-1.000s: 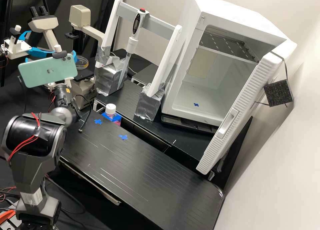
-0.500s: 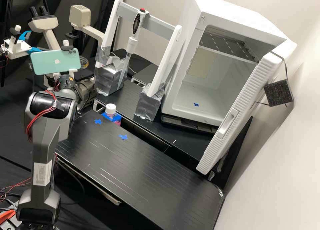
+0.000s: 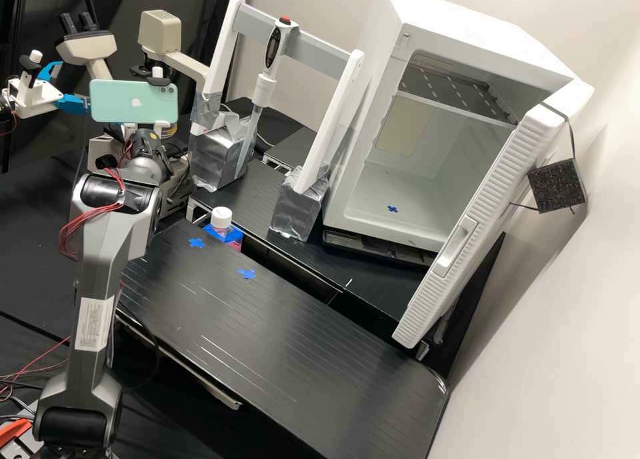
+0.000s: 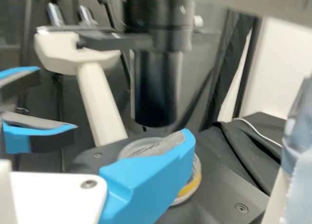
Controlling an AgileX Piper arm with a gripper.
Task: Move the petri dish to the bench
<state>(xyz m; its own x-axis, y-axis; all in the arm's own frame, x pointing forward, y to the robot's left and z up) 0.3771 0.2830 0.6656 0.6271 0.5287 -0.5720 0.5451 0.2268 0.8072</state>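
My gripper (image 4: 183, 144), spread wide, partly hides the dish (image 4: 195, 181) on the microscope's (image 4: 100, 104) stage (image 4: 219, 192); tube (image 4: 155, 87) overhead.

White label (image 3: 94, 324) on the grey arm (image 3: 99, 262), print too small to read; pale logo (image 3: 137, 102) on back of mint phone (image 3: 111, 106); two blue crosses (image 3: 247, 273) on black bench (image 3: 300, 352), third cross (image 3: 393, 208) on floor of white chamber (image 3: 480, 36)
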